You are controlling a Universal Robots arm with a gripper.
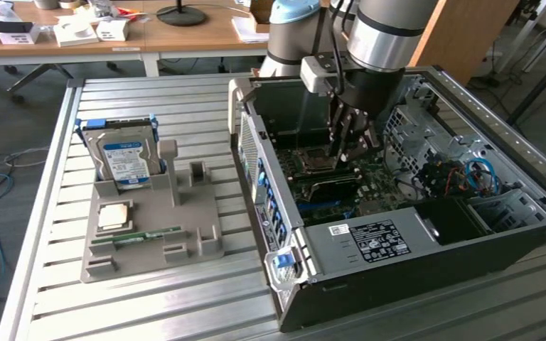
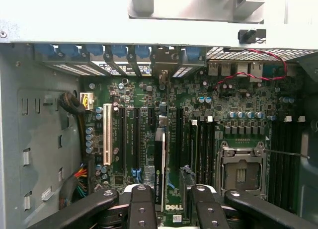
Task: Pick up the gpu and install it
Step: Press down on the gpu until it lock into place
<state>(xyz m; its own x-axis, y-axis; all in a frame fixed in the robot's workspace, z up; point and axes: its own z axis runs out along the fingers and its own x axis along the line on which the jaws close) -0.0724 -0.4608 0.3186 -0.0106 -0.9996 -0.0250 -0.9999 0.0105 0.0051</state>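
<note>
The gpu [image 2: 163, 159] appears edge-on as a slim dark card with a pale edge. It stands upright over a long expansion slot of the green motherboard [image 2: 129, 90], in line with the rear bracket openings. My gripper [image 2: 171, 182] straddles it, reaching down into the open computer case [image 1: 368, 241]. One finger lies against the card's dark side, while board shows in a gap between the card and the other finger [image 2: 186, 177], so the gripper looks open. In the exterior view the gripper [image 1: 354, 150] hangs low above the board beside the CPU socket [image 1: 313, 160].
A grey parts holder [image 1: 197, 241] sits on the slatted table at the exterior view's left, carrying a hard drive [image 1: 126, 160], a CPU [image 1: 114, 214] and a green memory stick [image 1: 150, 234]. Cables, a drive cage and the case walls crowd the gripper.
</note>
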